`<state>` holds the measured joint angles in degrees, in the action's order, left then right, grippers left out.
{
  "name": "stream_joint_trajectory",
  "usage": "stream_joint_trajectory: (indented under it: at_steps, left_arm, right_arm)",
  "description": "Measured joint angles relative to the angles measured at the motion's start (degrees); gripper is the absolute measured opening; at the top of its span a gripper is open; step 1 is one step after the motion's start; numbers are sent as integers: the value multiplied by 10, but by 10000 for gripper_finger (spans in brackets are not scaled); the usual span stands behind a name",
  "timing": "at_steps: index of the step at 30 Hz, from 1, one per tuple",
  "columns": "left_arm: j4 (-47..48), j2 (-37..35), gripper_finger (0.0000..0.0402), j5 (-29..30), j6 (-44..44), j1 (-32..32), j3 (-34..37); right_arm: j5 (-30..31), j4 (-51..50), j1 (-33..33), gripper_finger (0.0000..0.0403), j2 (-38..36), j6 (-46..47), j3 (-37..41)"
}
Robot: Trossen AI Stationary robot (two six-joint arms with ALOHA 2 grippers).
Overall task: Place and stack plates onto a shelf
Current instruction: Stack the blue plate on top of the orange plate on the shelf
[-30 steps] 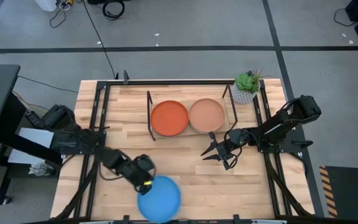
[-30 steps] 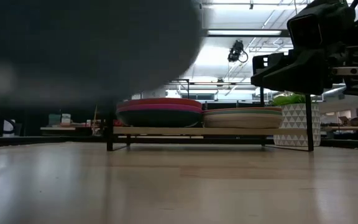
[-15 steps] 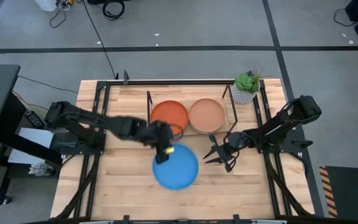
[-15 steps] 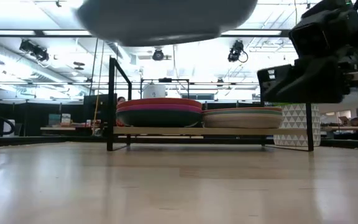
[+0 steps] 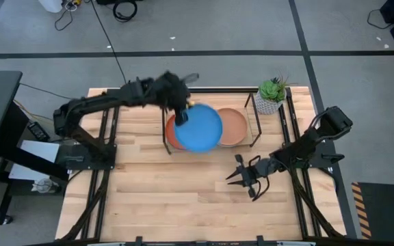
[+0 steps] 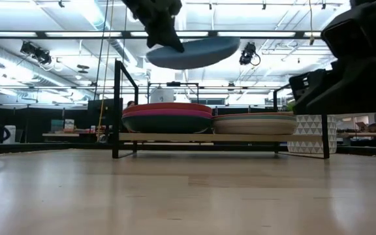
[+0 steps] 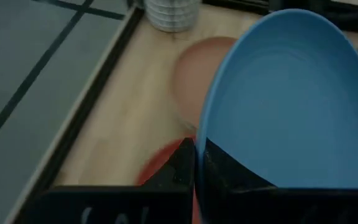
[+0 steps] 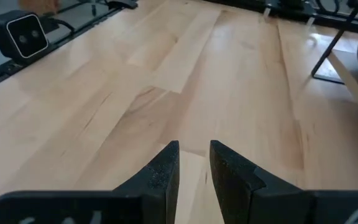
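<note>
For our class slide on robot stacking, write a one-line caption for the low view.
Left arm's jaws hold a blue plate in the air above two plate stacks on the shelf.

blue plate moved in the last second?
Yes. The blue plate, held by the left hand, has gone from the table's near edge up to above the shelf, now over the orange plate and peach plate.

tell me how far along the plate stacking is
Nearly finished. Two stacks already sit on the shelf, topped by the orange plate and the peach plate. The left hand holds the blue plate above them, not yet set down. The right hand waits over the table.
</note>
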<state>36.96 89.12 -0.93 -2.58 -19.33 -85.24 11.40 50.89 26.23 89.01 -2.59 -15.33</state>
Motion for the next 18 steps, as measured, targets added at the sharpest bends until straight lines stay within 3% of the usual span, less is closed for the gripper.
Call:
stream_joint_trajectory:
  at_steps: [6,12,18]
  left_arm:
    - [27,67,14,-43,-61,-56,-64]
    - [93,148,14,-41,-206,-66,-126]
    - [108,178,16,-39,-314,-68,-138]
  right_arm:
    - [40,-2,19,96,0,16,0]
    - [71,-14,49,96,0,41,0]
    - [105,-15,77,96,0,42,0]
